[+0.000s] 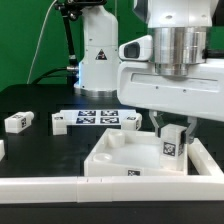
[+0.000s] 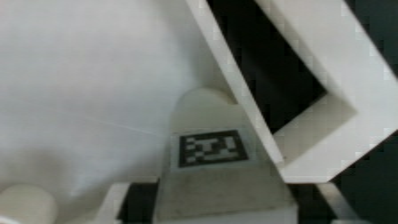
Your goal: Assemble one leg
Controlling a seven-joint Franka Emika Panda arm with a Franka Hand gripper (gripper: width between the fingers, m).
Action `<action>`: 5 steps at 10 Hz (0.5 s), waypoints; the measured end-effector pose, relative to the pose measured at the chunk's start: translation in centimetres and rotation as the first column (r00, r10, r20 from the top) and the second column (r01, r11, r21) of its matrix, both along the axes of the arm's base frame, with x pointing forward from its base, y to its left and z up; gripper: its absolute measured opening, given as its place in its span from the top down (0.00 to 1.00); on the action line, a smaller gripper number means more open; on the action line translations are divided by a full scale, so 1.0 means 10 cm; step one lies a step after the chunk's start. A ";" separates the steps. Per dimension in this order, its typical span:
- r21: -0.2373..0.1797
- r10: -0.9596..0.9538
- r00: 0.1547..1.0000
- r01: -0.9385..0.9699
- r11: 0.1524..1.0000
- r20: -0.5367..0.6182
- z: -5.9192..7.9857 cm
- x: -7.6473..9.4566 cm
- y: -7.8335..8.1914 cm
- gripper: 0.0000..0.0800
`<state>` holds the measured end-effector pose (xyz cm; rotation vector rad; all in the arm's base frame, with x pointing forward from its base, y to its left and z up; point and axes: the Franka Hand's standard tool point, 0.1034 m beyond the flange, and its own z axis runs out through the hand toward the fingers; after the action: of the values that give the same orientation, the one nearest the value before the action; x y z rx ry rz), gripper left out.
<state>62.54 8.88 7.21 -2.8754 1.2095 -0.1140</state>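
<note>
Tool (image 1: 172, 137) pinching the upright leg (image 1: 171, 144) between its fingers, over the white panel (image 1: 110, 152), near its corner

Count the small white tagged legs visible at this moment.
4 for certain. One leg sits between the jaws over the white panel; three loose legs lie on the table. Others may be hidden behind the arm.
</note>
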 end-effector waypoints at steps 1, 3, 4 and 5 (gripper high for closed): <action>-0.003 -0.016 1.000 0.016 1.000 0.000 0.00 0.00 -0.02 0.62; -0.001 -0.022 1.000 0.022 1.000 0.001 0.00 0.00 -0.02 0.53; -0.002 -0.022 1.000 0.022 1.000 0.001 -0.01 0.00 -0.02 0.30; -0.002 -0.022 1.000 0.022 1.000 0.001 -0.01 0.00 -0.02 0.21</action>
<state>62.50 8.72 7.14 -2.8641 1.2413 -0.1162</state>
